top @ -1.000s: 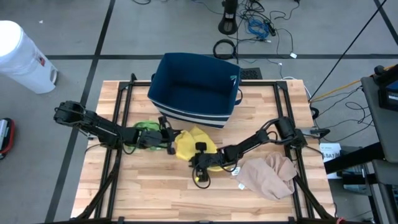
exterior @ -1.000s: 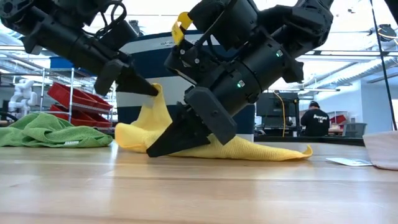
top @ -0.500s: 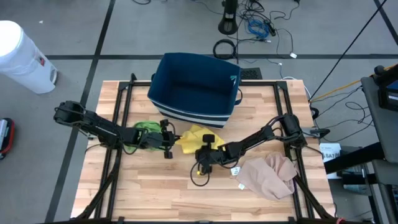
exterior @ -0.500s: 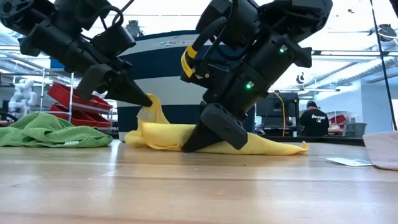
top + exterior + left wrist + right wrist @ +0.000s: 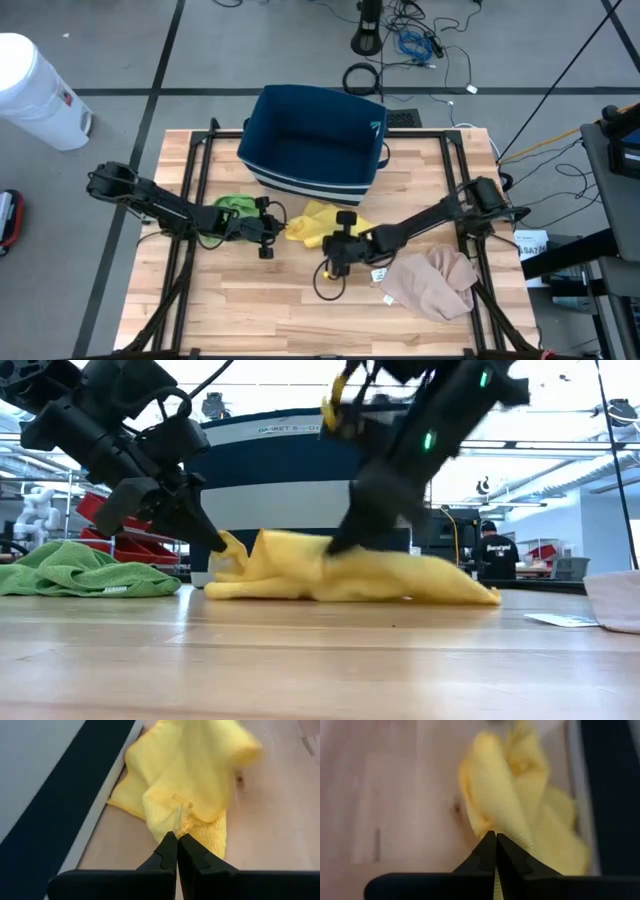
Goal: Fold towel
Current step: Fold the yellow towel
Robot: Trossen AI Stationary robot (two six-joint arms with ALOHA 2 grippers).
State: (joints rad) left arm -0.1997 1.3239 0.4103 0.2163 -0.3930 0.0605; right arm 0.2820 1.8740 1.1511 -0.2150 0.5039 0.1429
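The yellow towel (image 5: pixel 318 224) lies bunched on the wooden table just in front of the navy basket (image 5: pixel 315 140). In the low view the towel (image 5: pixel 400 578) stretches along the table, and most of it rests there. My left gripper (image 5: pixel 281 229) is shut on the towel's left end. My right gripper (image 5: pixel 333 238) is shut on the towel near its middle and is blurred in the low view (image 5: pixel 345 542). My left gripper pinches a bunched bit of the towel's left end (image 5: pixel 176 821) between its two fingers. It comes from the table's left, slanting down. That end (image 5: pixel 230 547) stands a little above the table and the cloth behind it is slack. My right gripper pinches a fold of the towel (image 5: pixel 509 833) between its two fingers; how many layers I cannot tell. It comes from the table's right, slanting down. The held part (image 5: pixel 335 546) is raised and the rest of the towel trails onto the table.
A green towel (image 5: pixel 235 204) lies by the left arm, left of the yellow one. A beige towel (image 5: pixel 436 281) is heaped near the table's right front corner, next to a small paper tag (image 5: pixel 381 274). Bare wood lies along the near edge (image 5: pixel 250 310).
My right gripper has taken hold of the yellow towel, risen and moved toward the far right, tipping its fingers more steeply. The towel's middle has come up with it. My left gripper has tipped further down, and the peak of cloth at its tips has sunk.
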